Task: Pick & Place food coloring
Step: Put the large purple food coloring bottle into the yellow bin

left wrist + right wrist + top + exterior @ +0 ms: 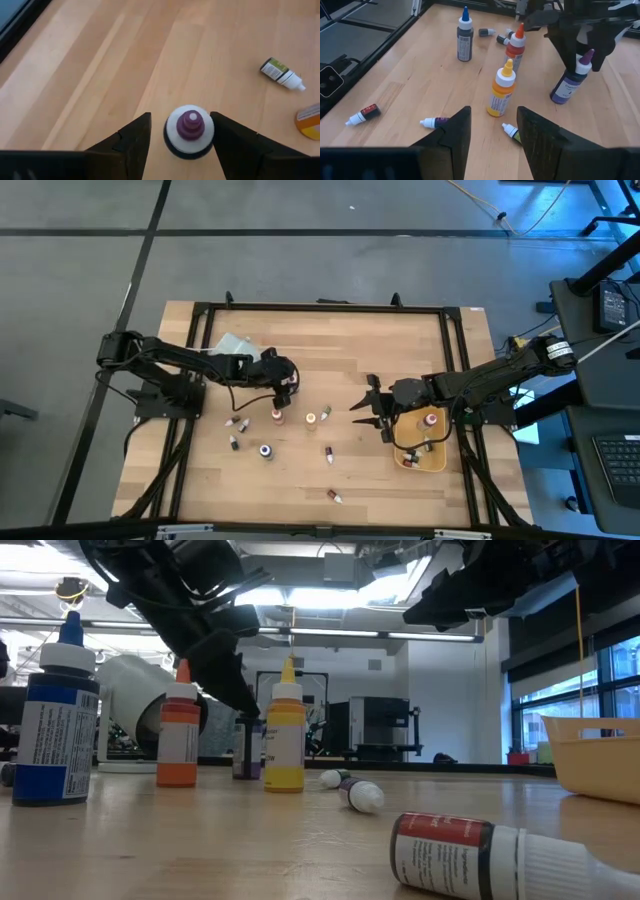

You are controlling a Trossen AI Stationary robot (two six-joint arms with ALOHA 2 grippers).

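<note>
Bare wood surrounds left gripper point(189, 145) straddling upright purple bottle point(189, 131).

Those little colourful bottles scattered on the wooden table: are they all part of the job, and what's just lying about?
Part of the job:
- upright purple-capped dropper bottle between the left gripper fingers
- upright yellow dropper bottle
- upright orange dropper bottle
- upright blue-capped dropper bottle
- red-labelled bottle on its side
- tan tray

Just lying about:
- rounded pale device

The floor point(300, 270) is grey with dark lines. Bright ceiling lights point(330, 595) shine above. Large windows point(575, 700) stand at one side.
</note>
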